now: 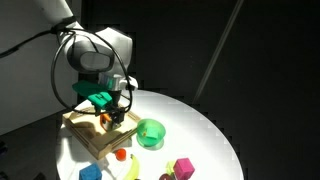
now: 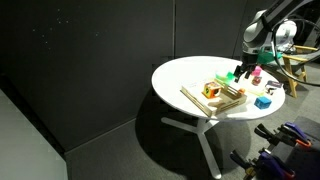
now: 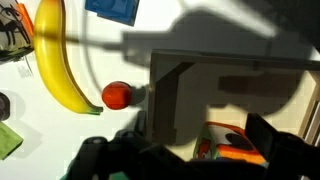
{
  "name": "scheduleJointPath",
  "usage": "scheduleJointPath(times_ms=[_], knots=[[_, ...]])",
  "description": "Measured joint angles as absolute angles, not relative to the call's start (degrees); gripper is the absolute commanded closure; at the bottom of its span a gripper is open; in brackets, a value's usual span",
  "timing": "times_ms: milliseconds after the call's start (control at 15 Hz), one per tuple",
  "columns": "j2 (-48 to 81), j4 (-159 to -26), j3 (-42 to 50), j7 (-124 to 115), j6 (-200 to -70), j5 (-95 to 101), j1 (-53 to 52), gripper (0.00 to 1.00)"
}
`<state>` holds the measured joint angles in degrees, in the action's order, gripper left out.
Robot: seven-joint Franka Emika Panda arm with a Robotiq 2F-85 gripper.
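My gripper (image 1: 110, 114) hangs open well above a shallow wooden tray (image 1: 88, 135) on the round white table (image 1: 205, 125). In the wrist view the gripper (image 3: 205, 152) is above a small orange and white object (image 3: 232, 147) lying inside the tray (image 3: 190, 80); its dark fingers (image 3: 277, 142) stand on either side, apart from it. The tray interior is largely in the arm's shadow. In an exterior view the gripper (image 2: 243, 70) is over the far end of the tray (image 2: 215, 97). Nothing is held.
Beside the tray lie a banana (image 3: 55, 60), a small red ball (image 3: 116, 95) and a blue block (image 3: 112, 8). A green bowl (image 1: 150, 132), a pink block (image 1: 183, 167) and the blue block (image 1: 90, 174) sit on the table near its edge. A black backdrop surrounds it.
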<state>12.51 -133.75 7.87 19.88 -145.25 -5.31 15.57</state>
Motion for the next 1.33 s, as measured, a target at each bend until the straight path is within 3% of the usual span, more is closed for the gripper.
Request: scheduleJointPath(times_ms=[1333], knots=[[14.08,-137.09,9.25,34.18,-152.69,-5.82,22.91,0.0]])
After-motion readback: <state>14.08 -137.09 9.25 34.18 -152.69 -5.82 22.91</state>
